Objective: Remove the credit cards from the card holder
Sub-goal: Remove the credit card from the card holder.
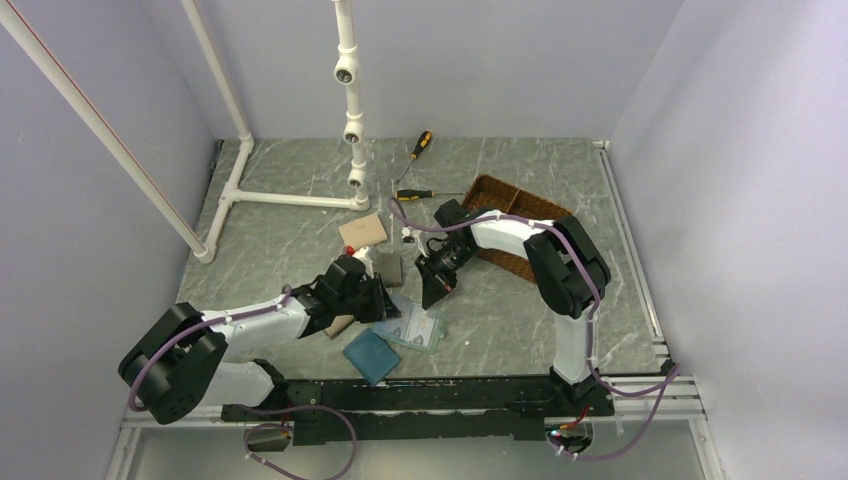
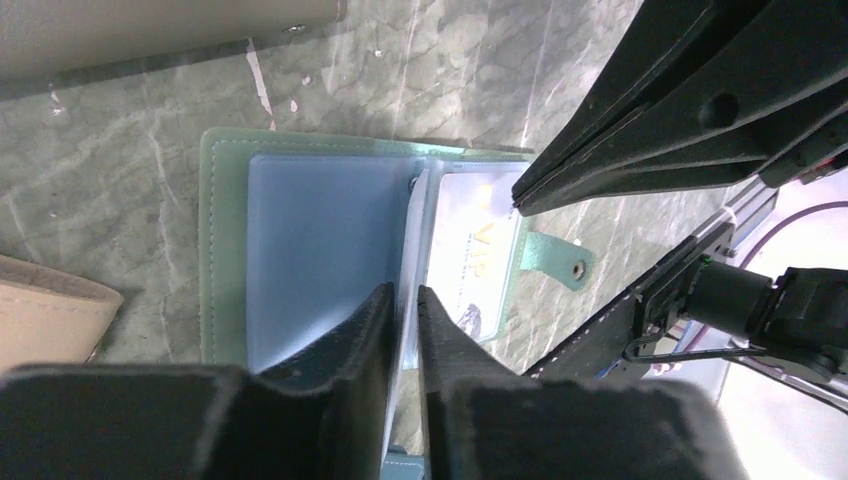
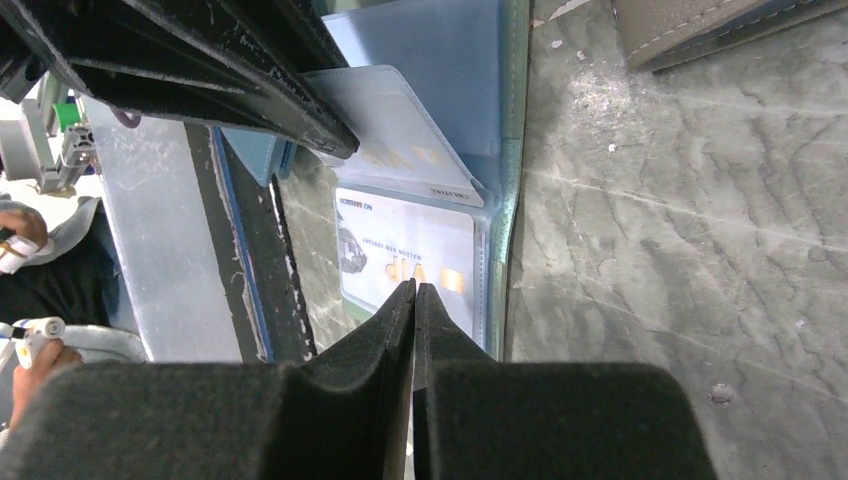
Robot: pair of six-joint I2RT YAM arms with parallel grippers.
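Open card holder (image 1: 415,325) lies flat on the desk (image 1: 300,230). A pale card (image 3: 400,250) sits in a clear pocket on its snap-tab half. Left fingers (image 2: 388,300) are narrowed about the holder's upstanding sleeve (image 3: 400,140); cannot tell if they pinch it. Right fingers (image 3: 405,300) are closed and empty, tips over the card. The card is likely thin, stiff and slick: take its edge at the pocket mouth.

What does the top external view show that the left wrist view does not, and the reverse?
Only top external: the woven basket, two screwdrivers, the white pipe frame and a dark blue wallet. Only left wrist: the snap tab of the card holder and the gold lettering on the pale card in its pocket. Both: the open card holder on the grey marbled table.
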